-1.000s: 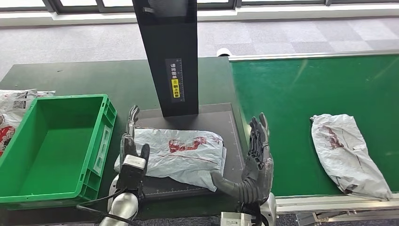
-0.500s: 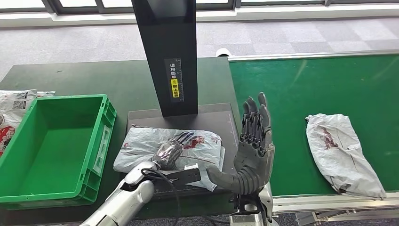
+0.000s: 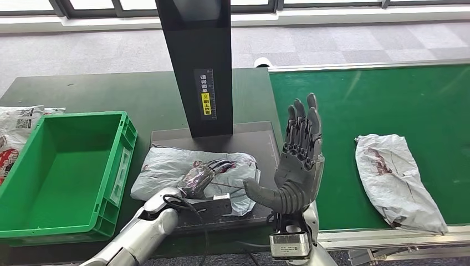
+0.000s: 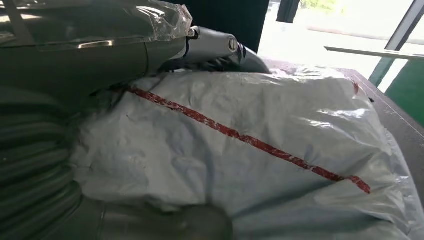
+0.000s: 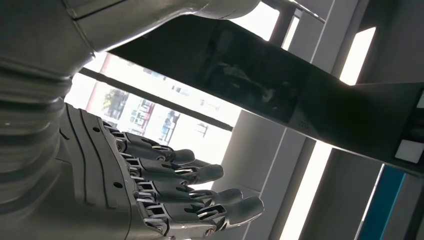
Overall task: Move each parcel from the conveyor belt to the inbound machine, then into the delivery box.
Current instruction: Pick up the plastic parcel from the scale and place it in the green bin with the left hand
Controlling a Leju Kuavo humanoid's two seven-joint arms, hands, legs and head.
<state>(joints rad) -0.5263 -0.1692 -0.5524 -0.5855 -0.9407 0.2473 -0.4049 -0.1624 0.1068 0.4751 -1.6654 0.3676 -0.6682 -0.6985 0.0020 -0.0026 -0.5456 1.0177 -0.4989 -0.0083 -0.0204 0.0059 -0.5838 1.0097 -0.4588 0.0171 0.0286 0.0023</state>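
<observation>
The parcel (image 3: 194, 174) lies flat on the dark scan plate (image 3: 252, 138) of the inbound machine, right under its black column (image 3: 197, 61), presumably so the label side faces the reader. The robot's left hand (image 3: 202, 176) rests on top of the parcel w/ fingers laid along the bag; the left wrist view shows the thumb on top by the near edge & fingers over the top of the white plastic (image 4: 260, 150), so it reads as a grip taken for the lift, though how firm it is can't be told. The green delivery box (image 3: 124, 144) sits just beside the plate on the robot's left, empty, handy for a short sideways carry. The right hand (image 3: 299, 160) is raised, fingers up & straight, apart from everything, holding nothing, likely kept clear of the left arm's path. A 2nd parcel (image 3: 399, 180) waits on the green conveyor belt (image 3: 343, 100), well apart from the machine. More bags (image 3: 16, 119) lie beyond the box, outside it.
</observation>
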